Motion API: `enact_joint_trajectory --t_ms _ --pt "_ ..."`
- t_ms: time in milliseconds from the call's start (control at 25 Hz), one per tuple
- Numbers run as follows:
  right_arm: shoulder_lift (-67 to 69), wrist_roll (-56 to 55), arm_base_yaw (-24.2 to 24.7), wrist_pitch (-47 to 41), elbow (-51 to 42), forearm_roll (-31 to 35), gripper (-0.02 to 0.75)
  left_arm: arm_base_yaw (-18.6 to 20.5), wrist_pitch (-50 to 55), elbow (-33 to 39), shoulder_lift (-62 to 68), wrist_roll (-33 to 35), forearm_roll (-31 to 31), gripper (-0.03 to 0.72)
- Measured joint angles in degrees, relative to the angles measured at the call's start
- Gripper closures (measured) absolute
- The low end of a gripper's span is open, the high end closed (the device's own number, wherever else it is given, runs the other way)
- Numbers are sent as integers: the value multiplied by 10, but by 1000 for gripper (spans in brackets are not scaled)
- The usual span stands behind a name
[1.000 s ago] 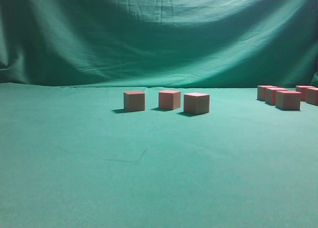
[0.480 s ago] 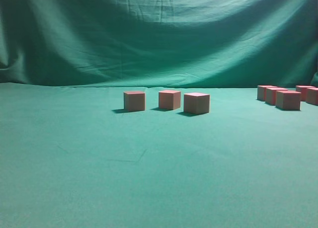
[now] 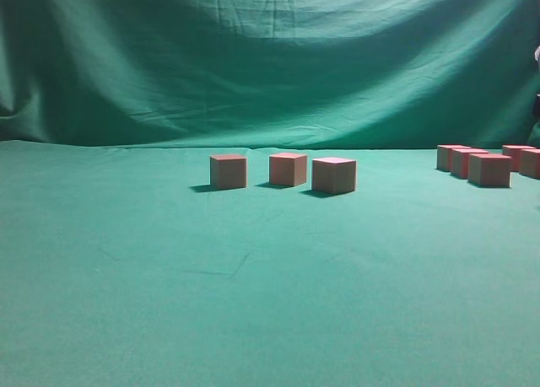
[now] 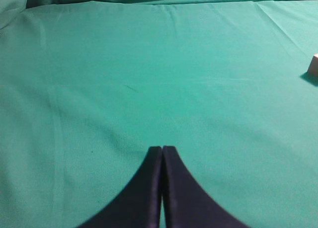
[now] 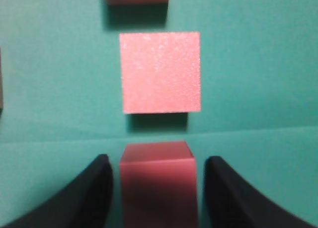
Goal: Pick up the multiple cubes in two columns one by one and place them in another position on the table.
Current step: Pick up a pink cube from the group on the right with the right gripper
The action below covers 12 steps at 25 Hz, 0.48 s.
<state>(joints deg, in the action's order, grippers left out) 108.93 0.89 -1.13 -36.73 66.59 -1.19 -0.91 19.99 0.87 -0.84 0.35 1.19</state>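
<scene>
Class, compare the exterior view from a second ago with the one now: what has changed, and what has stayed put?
Almost nothing: only a small pale and dark shape has appeared at the right edge, too little of it showing to identify. The three middle cubes and the cube group on the right sit exactly as before on the table.

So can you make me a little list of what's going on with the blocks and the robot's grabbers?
blocks in the middle: three, in a loose row on the table
blocks at the right edge: a cluster
left gripper: shut, holding nothing, over bare cloth
right gripper: jaws either side of a block, small gaps showing
next block ahead, apart from it
</scene>
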Motion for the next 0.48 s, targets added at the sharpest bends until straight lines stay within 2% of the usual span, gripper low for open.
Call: enact_joint_trajectory --t_ms 80,120,320,480 --pt "1 0 0 1 0 1 464 0 0 0 0 0 0 688" --pt "1 0 1 1 0 1 486 0 0 0 0 0 0 688" --pt "1 0 1 -9 1 6 477 0 0 0 0 0 0 688" --pt "-17 0 -14 -93 23 38 477 0 0 0 0 0 0 688"
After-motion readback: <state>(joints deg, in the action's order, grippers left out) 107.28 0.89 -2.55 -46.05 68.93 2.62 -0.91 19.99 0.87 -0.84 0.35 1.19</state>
